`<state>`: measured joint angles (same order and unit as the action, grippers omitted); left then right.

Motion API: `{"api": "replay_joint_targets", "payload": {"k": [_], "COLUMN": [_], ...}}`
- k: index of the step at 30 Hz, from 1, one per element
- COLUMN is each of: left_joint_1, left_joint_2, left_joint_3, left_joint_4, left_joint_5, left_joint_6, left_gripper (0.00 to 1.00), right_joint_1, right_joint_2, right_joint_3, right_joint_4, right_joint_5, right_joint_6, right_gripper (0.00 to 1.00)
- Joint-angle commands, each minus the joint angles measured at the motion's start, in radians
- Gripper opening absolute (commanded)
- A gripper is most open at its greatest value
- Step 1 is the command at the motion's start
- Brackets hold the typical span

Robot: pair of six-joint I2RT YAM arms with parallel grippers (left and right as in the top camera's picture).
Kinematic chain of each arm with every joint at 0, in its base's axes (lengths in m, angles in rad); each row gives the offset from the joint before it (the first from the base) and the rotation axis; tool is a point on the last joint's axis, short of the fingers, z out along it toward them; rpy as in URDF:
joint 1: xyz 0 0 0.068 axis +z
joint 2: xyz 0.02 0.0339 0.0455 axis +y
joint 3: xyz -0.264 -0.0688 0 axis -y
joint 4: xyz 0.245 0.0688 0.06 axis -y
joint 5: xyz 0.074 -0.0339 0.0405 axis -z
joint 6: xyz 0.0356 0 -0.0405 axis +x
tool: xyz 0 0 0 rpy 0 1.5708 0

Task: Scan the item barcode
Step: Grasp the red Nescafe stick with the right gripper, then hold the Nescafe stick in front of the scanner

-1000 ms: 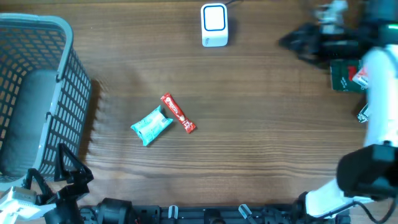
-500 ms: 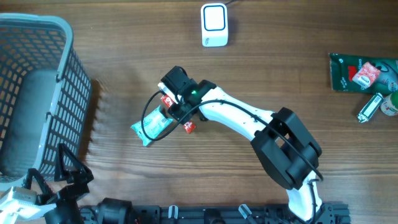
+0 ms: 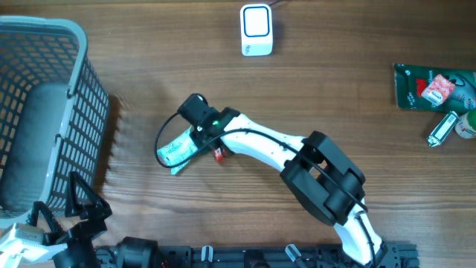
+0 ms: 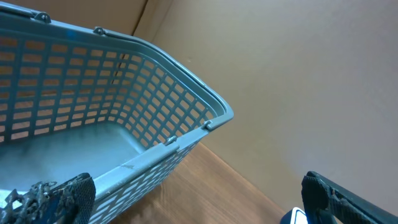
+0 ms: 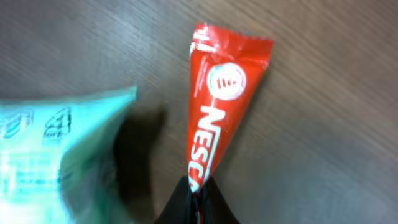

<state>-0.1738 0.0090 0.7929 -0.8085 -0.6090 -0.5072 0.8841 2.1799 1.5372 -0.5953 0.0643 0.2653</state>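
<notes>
The right gripper point(image 5: 198, 194) clamps the middle of the red foil stick sachet point(image 5: 222, 102); the left gripper point(image 4: 194, 208) gapes wide.

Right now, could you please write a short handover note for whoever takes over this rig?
Left end effector: open, empty, beside the basket.
Right end effector: shut on the middle of the red sachet, mid-table, next to the teal packet.
Scanner: at the far edge of the table.
Done: red sachet gripped.
Left: lift it and show its barcode to the scanner.
</notes>
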Motion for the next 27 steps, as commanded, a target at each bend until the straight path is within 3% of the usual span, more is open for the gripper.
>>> {"api": "replay_joint_targets", "payload": {"k": [1,4,7,9,11,15,20,27], "left_joint_1": [0.004,0.004,0.004,0.004,0.004,0.004,0.004,0.004], "left_joint_2": [-0.001,0.000,0.000,-0.001,0.000,0.000,-0.001,0.000], "left_joint_3": [0.002,0.002,0.002,0.002,0.002,0.002,0.002,0.002], "left_joint_4": [0.003,0.003,0.003,0.003,0.003,0.003,0.003,0.003], "left_joint_5": [-0.010,-0.010,-0.010,-0.010,-0.010,-0.010,-0.010,-0.010], "left_joint_6": [-0.003,-0.003,-0.003,-0.003,-0.003,-0.003,-0.003,-0.003], "left_gripper": [1.00,1.00,1.00,1.00,1.00,1.00,1.00,1.00], "right_joint_1": [-0.074,-0.216,-0.346,-0.399,-0.435,-0.452,-0.487,-0.623], "right_joint_2": [-0.022,-0.126,-0.222,-0.234,-0.234,-0.236,-0.276,-0.495], "right_joint_3": [0.138,0.296,0.305,0.305,0.304,0.303,0.303,0.303], "right_joint_4": [-0.290,-0.556,-0.730,-0.861,-0.964,-1.013,-1.013,-1.012], "right_joint_5": [-0.184,-0.565,-0.966,-1.064,-1.243,-1.687,-1.688,-1.685], "right_joint_6": [0.271,0.304,0.517,0.626,0.597,0.302,0.231,0.122], "right_gripper": [0.04,0.04,0.04,0.04,0.04,0.04,0.04,0.04]}}
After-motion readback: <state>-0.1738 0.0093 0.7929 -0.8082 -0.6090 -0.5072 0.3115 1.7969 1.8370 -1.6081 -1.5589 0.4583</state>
